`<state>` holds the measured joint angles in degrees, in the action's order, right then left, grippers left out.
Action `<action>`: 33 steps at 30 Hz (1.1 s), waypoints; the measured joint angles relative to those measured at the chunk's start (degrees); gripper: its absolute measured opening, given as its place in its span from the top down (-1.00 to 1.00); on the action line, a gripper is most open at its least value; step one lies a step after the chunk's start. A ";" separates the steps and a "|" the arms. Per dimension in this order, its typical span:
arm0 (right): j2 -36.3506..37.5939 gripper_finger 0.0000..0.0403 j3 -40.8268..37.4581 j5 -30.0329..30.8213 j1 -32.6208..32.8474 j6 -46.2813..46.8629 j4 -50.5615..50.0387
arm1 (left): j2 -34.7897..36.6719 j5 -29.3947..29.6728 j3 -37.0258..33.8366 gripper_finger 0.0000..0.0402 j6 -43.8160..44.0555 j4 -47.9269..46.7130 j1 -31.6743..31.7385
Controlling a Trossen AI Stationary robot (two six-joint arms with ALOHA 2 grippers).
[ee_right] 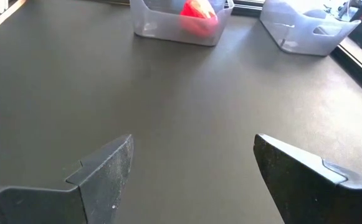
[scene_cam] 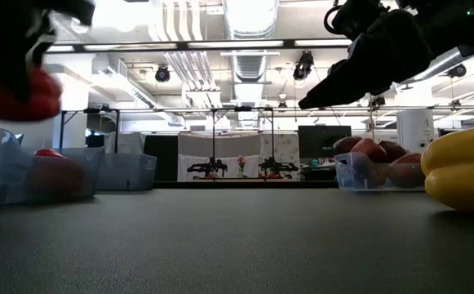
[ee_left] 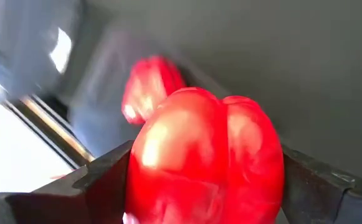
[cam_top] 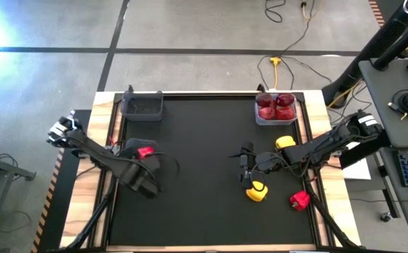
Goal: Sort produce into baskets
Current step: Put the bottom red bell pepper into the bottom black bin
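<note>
While the left gripper (ee_left: 199,186) clamped a red pepper (ee_left: 205,162) between its fingers, it hung just over the bin (ee_right: 179,23) at the mat's left edge.

That bin already held another red pepper (ee_right: 199,16) — an empty dark bin (cam_top: 142,105) sat behind it at the mat's far-left corner, and well across from it, at the far-right corner, a clear bin (cam_top: 277,117) held maroon fruits (cam_top: 275,106). The right gripper (ee_right: 193,177) hovered near mid-mat with its fingers spread apart, empty — beside it lay a yellow pepper (cam_top: 257,191), a second yellow pepper (cam_top: 284,143) and a loose red pepper (cam_top: 299,201).
</note>
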<state>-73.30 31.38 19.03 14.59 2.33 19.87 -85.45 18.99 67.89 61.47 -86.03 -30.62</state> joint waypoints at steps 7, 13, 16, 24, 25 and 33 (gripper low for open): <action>0.00 -0.61 0.00 0.01 0.00 0.20 0.05 | 6.65 -2.64 -14.21 -0.56 5.23 5.72 0.80; 0.00 -0.61 0.00 0.04 -0.01 0.39 0.12 | 7.24 -2.46 -20.25 -0.71 8.01 6.37 2.64; 0.00 -0.61 0.00 0.04 0.00 0.70 0.12 | 6.52 -0.42 -19.64 -0.79 8.09 6.20 3.37; 0.00 -0.61 -0.09 0.03 0.00 0.74 -0.02 | 6.21 4.10 -14.74 -0.85 5.20 1.74 6.15; 0.00 -0.61 -0.11 0.03 0.00 0.96 -0.09 | 6.21 4.84 -13.42 -0.85 5.24 0.70 6.57; 0.00 -0.61 -0.13 0.04 3.20 7.71 -1.16 | 7.64 24.30 -3.40 -0.84 -8.02 14.86 7.15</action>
<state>-73.30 31.24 19.07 17.79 10.04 18.72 -77.82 43.29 64.49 53.45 -71.17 -23.48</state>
